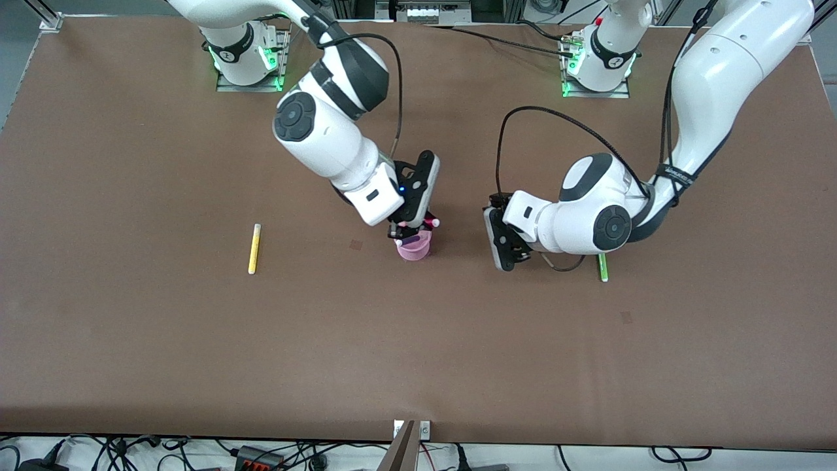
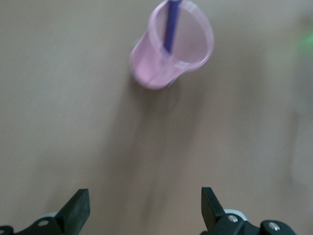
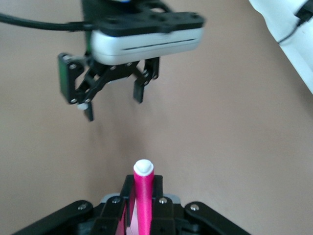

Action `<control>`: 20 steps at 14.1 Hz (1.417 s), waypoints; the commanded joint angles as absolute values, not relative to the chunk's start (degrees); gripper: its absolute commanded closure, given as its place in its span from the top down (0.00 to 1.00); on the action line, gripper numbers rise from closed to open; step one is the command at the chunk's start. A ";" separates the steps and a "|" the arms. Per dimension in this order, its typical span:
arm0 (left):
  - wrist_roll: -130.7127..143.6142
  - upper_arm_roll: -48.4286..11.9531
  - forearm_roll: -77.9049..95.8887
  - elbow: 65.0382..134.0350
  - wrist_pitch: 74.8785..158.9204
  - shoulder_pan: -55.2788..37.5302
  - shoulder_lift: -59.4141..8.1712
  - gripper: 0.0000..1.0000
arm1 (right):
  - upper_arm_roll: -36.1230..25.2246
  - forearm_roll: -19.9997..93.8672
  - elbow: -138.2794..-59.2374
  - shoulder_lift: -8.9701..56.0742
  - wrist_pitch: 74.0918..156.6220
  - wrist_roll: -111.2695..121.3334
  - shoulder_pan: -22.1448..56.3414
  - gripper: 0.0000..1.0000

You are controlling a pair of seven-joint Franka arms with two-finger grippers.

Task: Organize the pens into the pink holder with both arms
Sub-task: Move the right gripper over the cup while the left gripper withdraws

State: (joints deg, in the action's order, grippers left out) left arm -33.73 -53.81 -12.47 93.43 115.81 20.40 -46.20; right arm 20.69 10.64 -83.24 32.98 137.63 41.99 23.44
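Magenta pen [image 3: 143, 196] clenched in right hand [image 1: 413, 229] over pink holder [image 1: 414, 246], left hand [image 1: 505, 241] released nearby.

Robotics lab, two white jointed arms [image 1: 327, 131] bolted on metal base plates [image 1: 248, 82] along one edge of a brown table [image 1: 131, 340], aluminium framing, cables and power strips [image 1: 261, 456] past the edges

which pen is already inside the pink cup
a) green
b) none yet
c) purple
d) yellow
c: the left wrist view shows a purple pen standing in the cup, while the yellow pen and the green pen lie on the table and the magenta pen is clamped in the right hand.
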 commanded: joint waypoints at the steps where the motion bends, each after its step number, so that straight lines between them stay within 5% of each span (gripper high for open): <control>1: -26.55 -52.65 -22.29 90.79 107.60 20.21 -45.35 1.00 | 20.21 8.10 -82.88 34.88 139.74 43.33 24.87 0.00; 6: -12.37 -51.50 -37.59 88.68 94.24 23.11 -44.03 1.00 | 20.21 3.34 -82.88 37.88 140.18 42.98 25.84 0.00; 10: 5.78 -51.59 -38.06 88.33 92.72 26.19 -44.03 1.00 | 20.13 3.34 -82.88 39.20 141.24 42.89 26.10 0.00; 20: 5.89 -54.22 -30.16 68.93 85.81 29.01 -43.86 1.00 | 20.13 2.20 -82.97 40.96 141.07 42.80 26.10 0.00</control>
